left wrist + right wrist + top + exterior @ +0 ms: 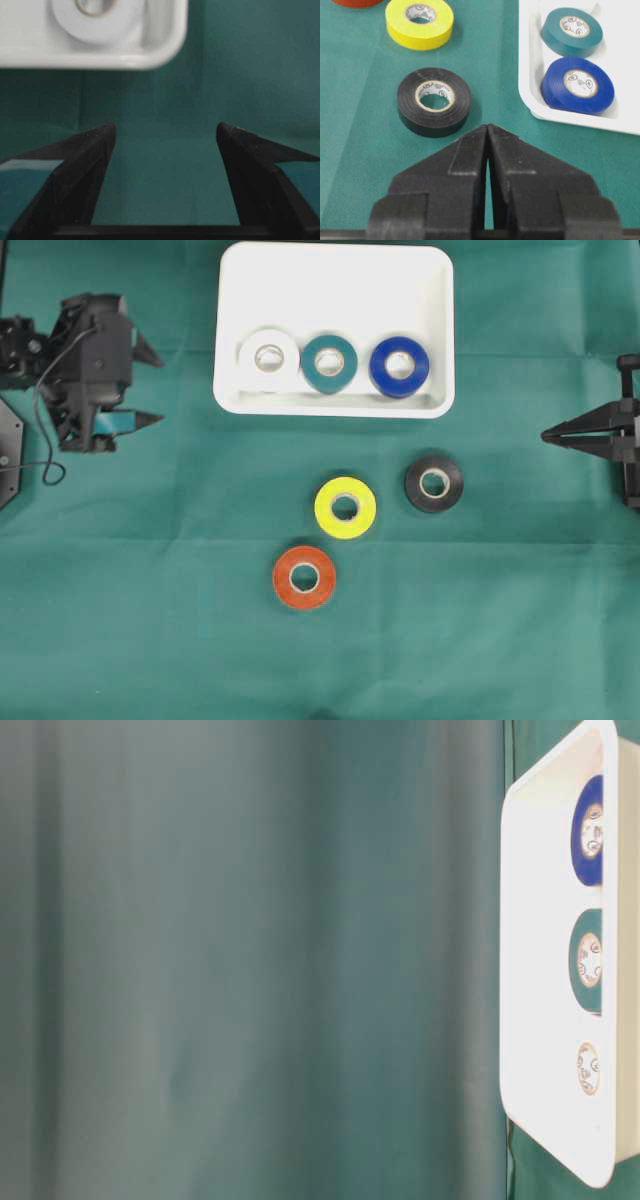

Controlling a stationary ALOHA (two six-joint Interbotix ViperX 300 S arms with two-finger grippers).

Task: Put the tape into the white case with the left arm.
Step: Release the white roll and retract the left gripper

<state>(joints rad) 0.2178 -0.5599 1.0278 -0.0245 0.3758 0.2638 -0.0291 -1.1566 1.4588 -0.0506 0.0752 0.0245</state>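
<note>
The white case (335, 280) lies flat on the green cloth (150, 620) with three tape rolls in a row along its near wall: a white roll (267, 358), a teal roll (329, 362) and a blue roll (399, 366). The left gripper (150, 388) hangs at the left edge well clear of the case, its teal-banded fingers spread wide and empty, while the right gripper (548, 436) sits at the right edge with its tips pressed together on nothing. Three rolls lie flat on the cloth outside the case: an orange roll (304, 577) nearest, a yellow roll (345, 507) just beyond it, and a black roll (433, 483) closest to the case.
</note>
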